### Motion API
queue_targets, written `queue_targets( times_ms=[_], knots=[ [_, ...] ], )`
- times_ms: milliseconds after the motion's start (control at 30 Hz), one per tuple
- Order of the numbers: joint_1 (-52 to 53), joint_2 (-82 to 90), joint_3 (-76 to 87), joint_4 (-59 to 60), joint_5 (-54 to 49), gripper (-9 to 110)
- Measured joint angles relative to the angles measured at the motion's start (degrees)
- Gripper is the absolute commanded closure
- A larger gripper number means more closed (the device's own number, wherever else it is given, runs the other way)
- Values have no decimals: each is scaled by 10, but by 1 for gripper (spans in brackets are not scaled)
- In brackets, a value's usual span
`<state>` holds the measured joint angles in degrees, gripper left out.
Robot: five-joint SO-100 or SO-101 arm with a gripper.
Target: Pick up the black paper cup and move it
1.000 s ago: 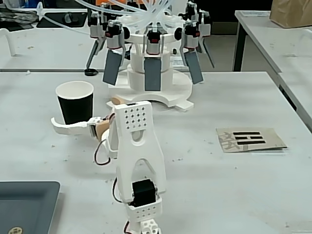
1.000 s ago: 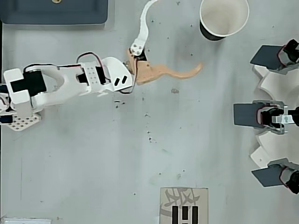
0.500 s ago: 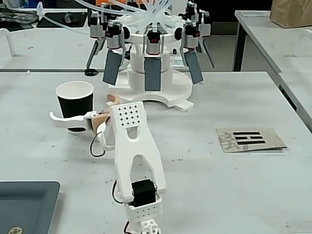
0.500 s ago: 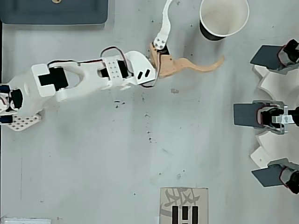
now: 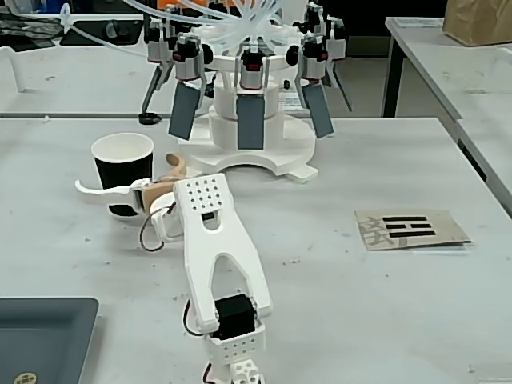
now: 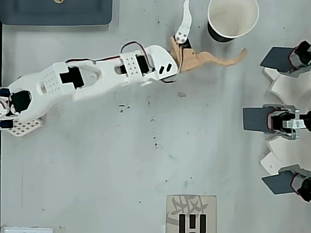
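Note:
The black paper cup stands upright on the table, its white inside showing from above. My gripper is open wide right at the cup. In the overhead view the white finger lies to the left of the cup and the tan finger curves below it. The cup sits partly in the mouth between them, and neither finger clearly touches it. In the fixed view the white finger crosses in front of the cup's lower wall, with the tan finger just to the cup's right.
A white machine with grey paddles and clear tubes stands just beyond the cup. A dark grey tray sits near the arm's base. A paper card with black bars lies apart on the table.
The arm has stretched out toward the cup. The open fingers have moved from short of it to either side of it. The cup has not moved.

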<state>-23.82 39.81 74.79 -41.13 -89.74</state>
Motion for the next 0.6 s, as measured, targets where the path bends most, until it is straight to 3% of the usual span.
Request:
queue_targets(
  times_ms=[600],
  knots=[
    [-23, -50, -125, 61, 5, 50]
  ],
)
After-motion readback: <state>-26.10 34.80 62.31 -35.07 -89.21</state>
